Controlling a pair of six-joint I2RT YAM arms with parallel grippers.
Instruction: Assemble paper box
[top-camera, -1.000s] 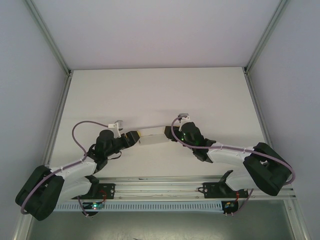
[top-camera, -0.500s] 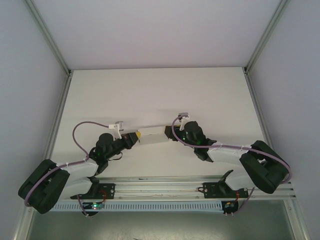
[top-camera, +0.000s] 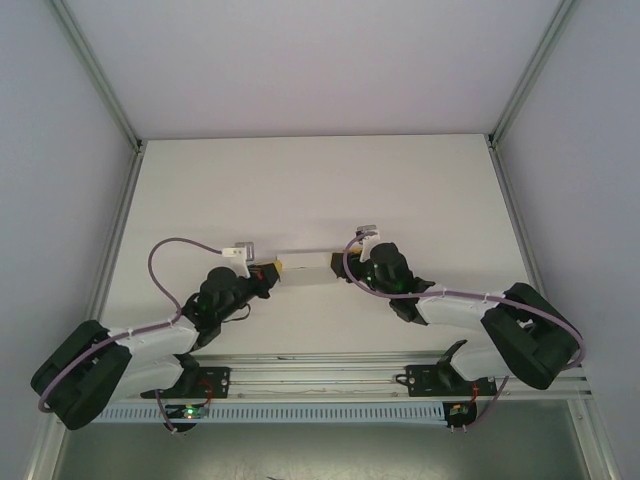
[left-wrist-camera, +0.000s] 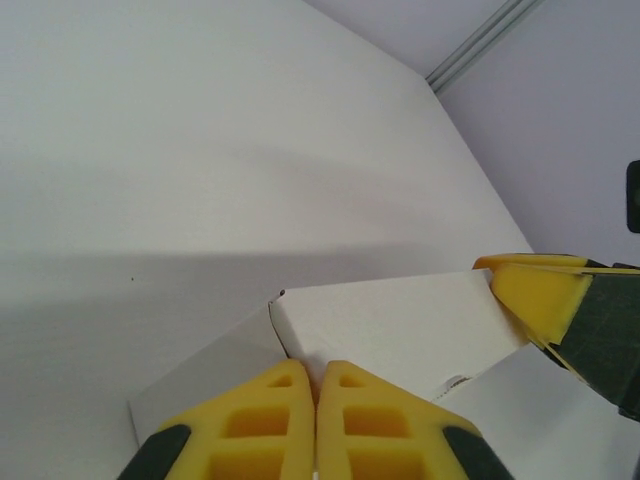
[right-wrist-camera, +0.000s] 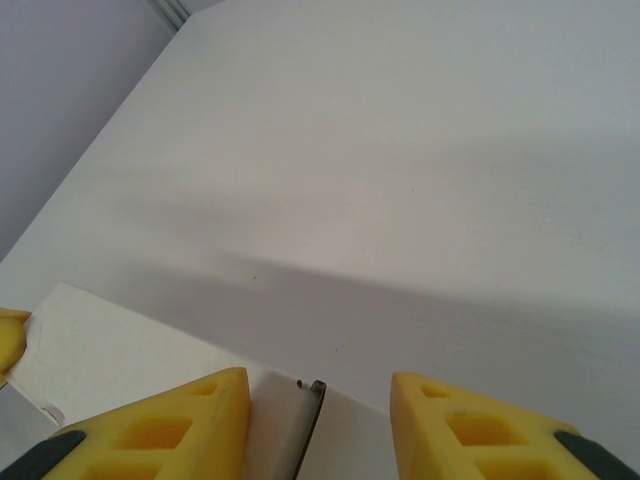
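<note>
On the left, the left gripper (top-camera: 268, 271) has its yellow fingers (left-wrist-camera: 270, 425) pressed together, with the tips right at the left-end corner of the paper box (top-camera: 306, 272). Beside those tips, the left wrist view shows a loose flap (left-wrist-camera: 195, 375) splaying out from that corner, not yet folded in.

The box sits over the near-middle part of the bench (top-camera: 300, 180), between the two grippers. Its body is already squared up into a small rectangular shape with a flat top panel.

On the right, the right gripper (top-camera: 347, 268) has its fingers (right-wrist-camera: 160, 430) spread to either side of the box's right end. As far as the close views let us judge, they are not clamped on it. A small tab (right-wrist-camera: 311, 398) shows between them, untucked.

We would put the task past its midpoint. The main folds that make the body look done. What seems left is closing the ends, which means tucking the flap on the left and the tab on the right.

The box's long axis runs left to right across the bench, roughly parallel to the near edge. One short end points at each gripper and the broad top face is turned upward.
</note>
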